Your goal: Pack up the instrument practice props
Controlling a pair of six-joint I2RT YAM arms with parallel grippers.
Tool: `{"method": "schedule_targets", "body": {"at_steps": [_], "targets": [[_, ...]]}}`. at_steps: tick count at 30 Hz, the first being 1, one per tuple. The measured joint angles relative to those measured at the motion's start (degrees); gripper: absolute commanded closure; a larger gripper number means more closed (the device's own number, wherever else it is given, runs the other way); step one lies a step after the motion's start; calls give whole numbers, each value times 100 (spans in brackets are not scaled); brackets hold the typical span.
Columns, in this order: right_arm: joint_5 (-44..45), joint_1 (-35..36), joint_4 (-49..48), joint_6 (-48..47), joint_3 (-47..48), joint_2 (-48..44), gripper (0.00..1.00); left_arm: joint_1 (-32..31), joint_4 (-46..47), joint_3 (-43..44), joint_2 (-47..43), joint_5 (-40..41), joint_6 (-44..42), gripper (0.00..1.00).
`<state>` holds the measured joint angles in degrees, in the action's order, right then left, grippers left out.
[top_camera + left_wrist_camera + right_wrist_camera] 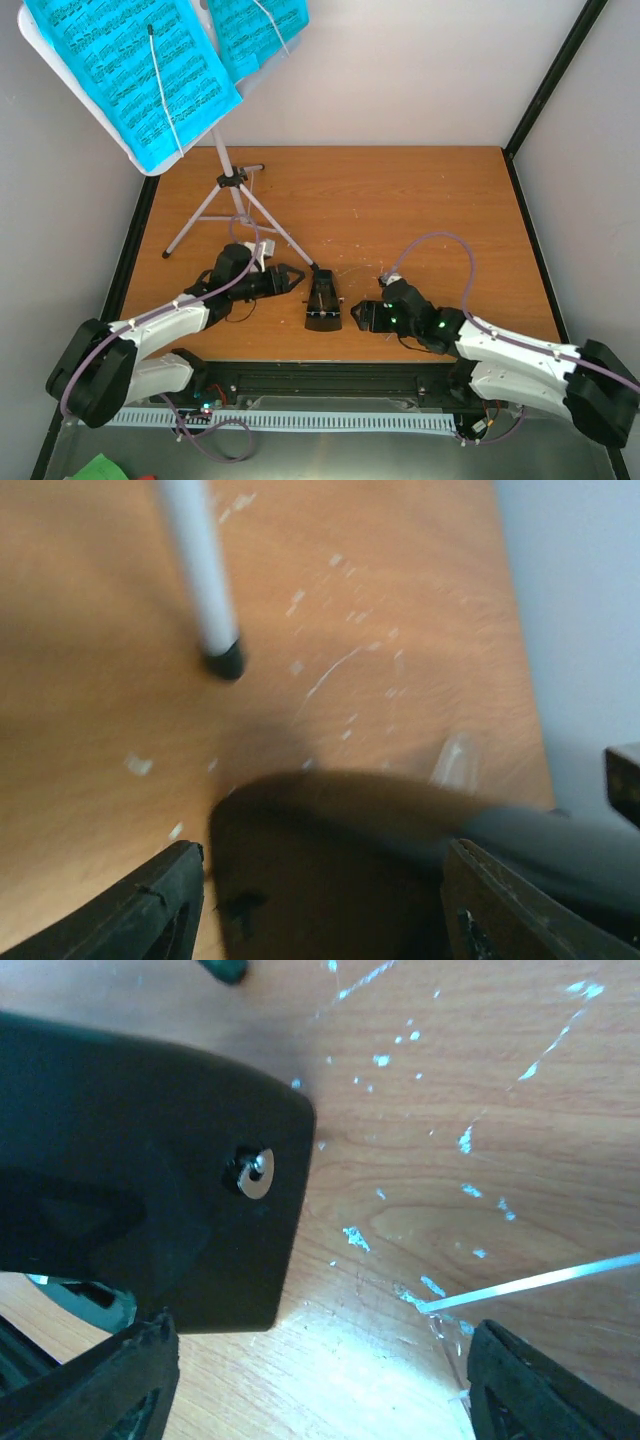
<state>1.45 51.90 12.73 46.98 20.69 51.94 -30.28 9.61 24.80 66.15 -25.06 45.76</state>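
Note:
The white tripod music stand (225, 175) stands at the back left. Its perforated desk (40, 60) holds cyan sheet-music pages (130, 70). The small black metronome (323, 300) lies on the table near the front, between my grippers. My left gripper (297, 278) is open just left of it. In the left wrist view its fingers (150, 910) frame the blurred metronome (350, 860). My right gripper (356, 316) is open just right of the metronome, whose black base (150, 1160) takes up the left part of that wrist view. A thin clear plastic edge (530, 1285), perhaps the cover, lies by the right finger.
A tripod leg with a black foot (222, 660) rests on the wooden table (400, 200) just beyond my left gripper. Black frame posts (550, 80) and grey walls border the table. The table surface is scratched.

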Motion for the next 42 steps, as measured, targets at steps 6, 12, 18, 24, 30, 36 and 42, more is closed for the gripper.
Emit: {"method": "schedule_targets", "body": {"at_steps": [6,12,18,24,30,36,42], "targets": [[-455,0,-688,-111,-17,916,31,-2,-186,-361,199,-177,17,40],[-686,0,-1130,-173,-33,1237,34,-2,-120,-299,645,-505,-9,41],[-767,0,-1410,-168,-168,1255,34,-2,162,-149,1073,-697,-9,41],[-745,0,-1401,-170,-223,1137,32,-2,553,184,1591,-920,-7,42],[-376,17,-986,-245,-225,450,7,-63,837,361,1875,-1014,-9,37],[-188,26,-396,-575,-201,-498,0,-11,140,527,1019,-592,-361,11],[-269,26,-192,-1255,70,-1329,0,632,-1106,1565,76,-664,-1316,0]]}}
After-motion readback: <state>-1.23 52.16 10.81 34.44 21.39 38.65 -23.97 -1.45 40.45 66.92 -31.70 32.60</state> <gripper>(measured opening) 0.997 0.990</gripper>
